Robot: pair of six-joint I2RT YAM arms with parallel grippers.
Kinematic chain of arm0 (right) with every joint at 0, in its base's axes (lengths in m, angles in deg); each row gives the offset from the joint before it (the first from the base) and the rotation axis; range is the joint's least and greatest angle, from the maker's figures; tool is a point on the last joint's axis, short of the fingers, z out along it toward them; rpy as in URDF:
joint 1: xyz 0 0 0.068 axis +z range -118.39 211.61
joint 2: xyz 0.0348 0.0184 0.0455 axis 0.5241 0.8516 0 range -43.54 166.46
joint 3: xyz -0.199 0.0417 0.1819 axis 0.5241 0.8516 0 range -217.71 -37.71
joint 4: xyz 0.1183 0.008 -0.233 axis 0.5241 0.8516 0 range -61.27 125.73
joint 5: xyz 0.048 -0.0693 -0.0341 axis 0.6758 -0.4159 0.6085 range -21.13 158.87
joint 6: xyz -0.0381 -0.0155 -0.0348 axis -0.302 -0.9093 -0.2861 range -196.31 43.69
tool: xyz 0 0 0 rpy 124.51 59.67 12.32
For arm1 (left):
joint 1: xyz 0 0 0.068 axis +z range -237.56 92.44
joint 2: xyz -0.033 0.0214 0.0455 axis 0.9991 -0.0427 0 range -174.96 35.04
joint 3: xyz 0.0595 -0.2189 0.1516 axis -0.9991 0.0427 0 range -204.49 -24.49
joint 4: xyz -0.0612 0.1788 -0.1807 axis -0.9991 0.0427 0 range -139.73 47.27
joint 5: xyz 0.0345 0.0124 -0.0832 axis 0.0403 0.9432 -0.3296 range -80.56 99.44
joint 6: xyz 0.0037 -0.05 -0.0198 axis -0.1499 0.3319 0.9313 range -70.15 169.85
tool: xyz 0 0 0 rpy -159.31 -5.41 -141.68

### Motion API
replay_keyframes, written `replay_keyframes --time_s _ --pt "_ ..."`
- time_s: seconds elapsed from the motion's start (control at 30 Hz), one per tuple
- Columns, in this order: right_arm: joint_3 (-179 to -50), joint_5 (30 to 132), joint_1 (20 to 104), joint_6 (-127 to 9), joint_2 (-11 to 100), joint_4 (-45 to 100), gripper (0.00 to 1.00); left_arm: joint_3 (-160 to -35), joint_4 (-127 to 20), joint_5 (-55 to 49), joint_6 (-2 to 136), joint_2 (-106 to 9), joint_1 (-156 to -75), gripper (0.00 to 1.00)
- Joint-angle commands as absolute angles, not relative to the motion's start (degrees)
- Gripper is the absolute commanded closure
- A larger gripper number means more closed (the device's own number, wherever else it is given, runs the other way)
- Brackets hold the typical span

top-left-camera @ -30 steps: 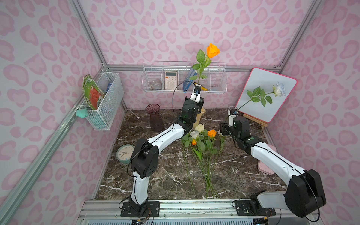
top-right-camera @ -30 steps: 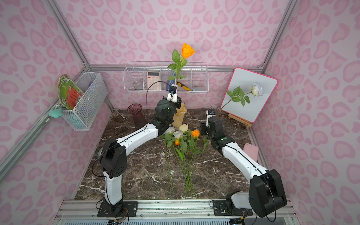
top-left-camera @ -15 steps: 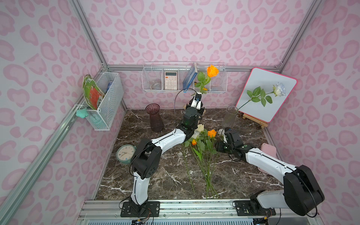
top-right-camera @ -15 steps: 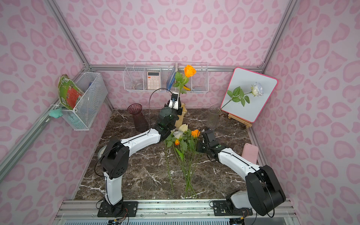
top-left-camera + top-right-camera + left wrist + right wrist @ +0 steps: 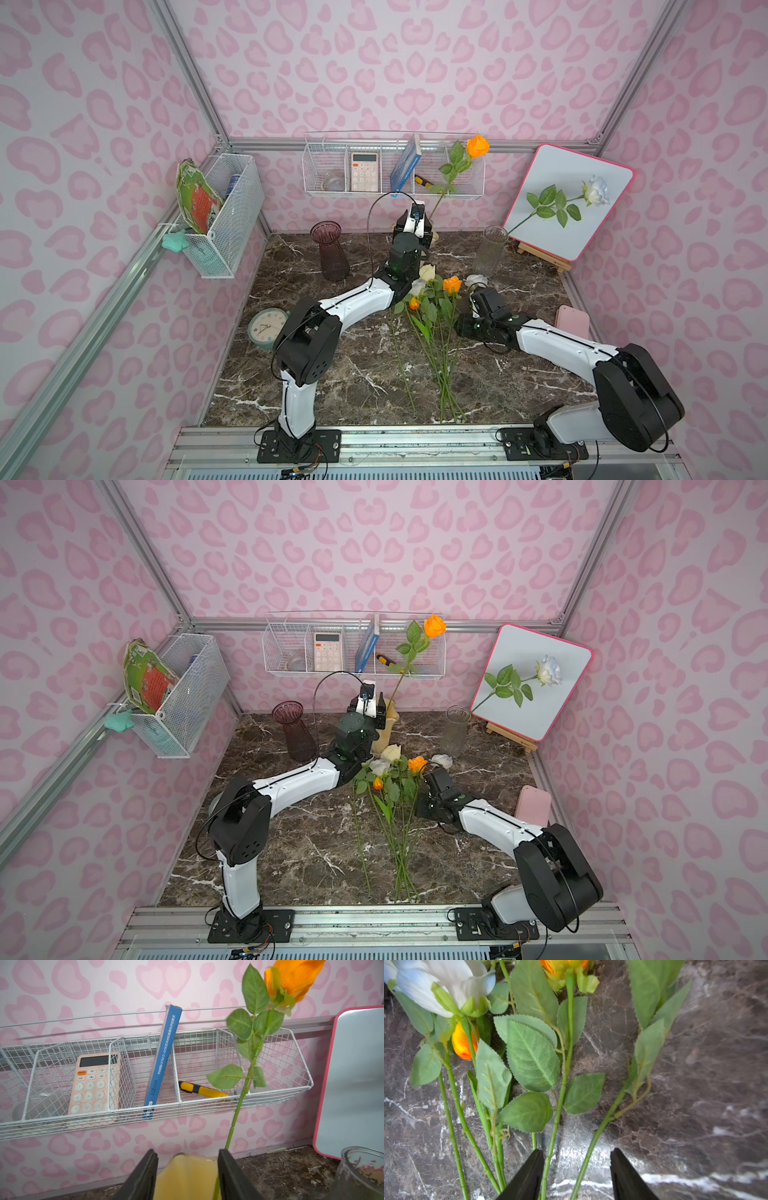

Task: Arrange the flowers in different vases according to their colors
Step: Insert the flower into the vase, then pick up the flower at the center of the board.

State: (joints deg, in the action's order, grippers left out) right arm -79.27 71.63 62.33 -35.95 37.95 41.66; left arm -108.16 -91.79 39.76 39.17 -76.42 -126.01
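2 done: orange rose (image 5: 477, 146) in yellow vase (image 5: 384, 729), white rose (image 5: 595, 191) in clear vase (image 5: 490, 251). 5 flowers (image 5: 430, 299) left on bench (image 5: 332, 374). Left gripper (image 5: 188, 1152), right gripper (image 5: 576, 1151) both spread, empty.

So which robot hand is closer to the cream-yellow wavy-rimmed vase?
Left. The left gripper is right at the cream-yellow vase; the right gripper is apart, over the loose flowers.
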Motion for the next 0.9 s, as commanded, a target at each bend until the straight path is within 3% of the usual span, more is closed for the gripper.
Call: replay_keyframes --time_s 0.0,0.2,0.33,0.87 --pt "-79.45 70.55 62.38 -35.44 38.43 44.46 0.46 -108.16 -92.70 40.20 39.24 -75.18 -126.53 0.46" --pt "-79.05 68.70 62.21 -35.05 39.40 46.45 0.47 -105.16 -91.39 40.03 39.30 -71.89 -127.45 0.44" --pt "-80.59 68.17 62.18 -34.80 41.33 46.35 0.47 -102.79 -90.30 39.35 39.65 -68.67 -127.94 0.36" --pt "-85.68 65.26 62.00 -35.85 48.71 49.63 0.50 -94.06 -82.45 37.82 42.90 -55.61 -128.56 0.34"
